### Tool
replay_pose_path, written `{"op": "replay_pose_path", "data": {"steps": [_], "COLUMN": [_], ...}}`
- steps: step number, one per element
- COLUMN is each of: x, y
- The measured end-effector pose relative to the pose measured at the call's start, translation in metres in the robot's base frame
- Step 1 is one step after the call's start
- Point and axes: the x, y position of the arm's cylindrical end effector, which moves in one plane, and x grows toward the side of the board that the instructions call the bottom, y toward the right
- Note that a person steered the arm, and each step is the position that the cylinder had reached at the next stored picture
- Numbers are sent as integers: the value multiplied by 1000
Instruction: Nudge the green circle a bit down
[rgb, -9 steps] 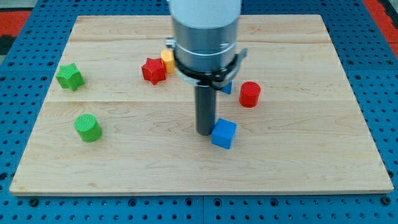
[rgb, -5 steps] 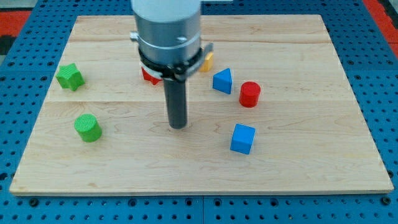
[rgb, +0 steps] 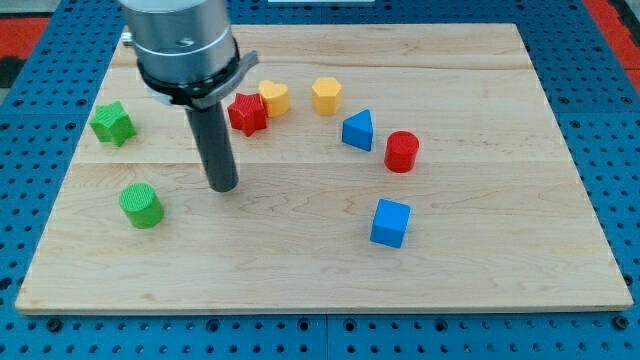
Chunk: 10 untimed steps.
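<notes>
The green circle (rgb: 141, 205) is a short green cylinder on the wooden board (rgb: 480, 270) at the view's lower left. My tip (rgb: 222, 187) rests on the board to the right of it and slightly higher in the view, apart from it by about a block's width. The dark rod rises from the tip to the grey arm body at the view's top left.
A green star (rgb: 112, 123) lies at the far left. A red star (rgb: 247, 113), two yellow blocks (rgb: 274, 97) (rgb: 326, 96), a blue triangle (rgb: 358, 130) and a red cylinder (rgb: 401, 151) form an arc across the middle. A blue cube (rgb: 390, 223) lies lower right.
My tip has moved steadily to the view's left, from beside the blue cube toward the green circle. The blue cube shifted slightly to the lower right early on. The green circle has not moved.
</notes>
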Motion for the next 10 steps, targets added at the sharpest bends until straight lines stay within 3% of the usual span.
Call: {"op": "replay_pose_path", "data": {"steps": [2, 7, 8, 10], "x": [1, 0, -21, -11], "y": [-46, -52, -61, -128]}}
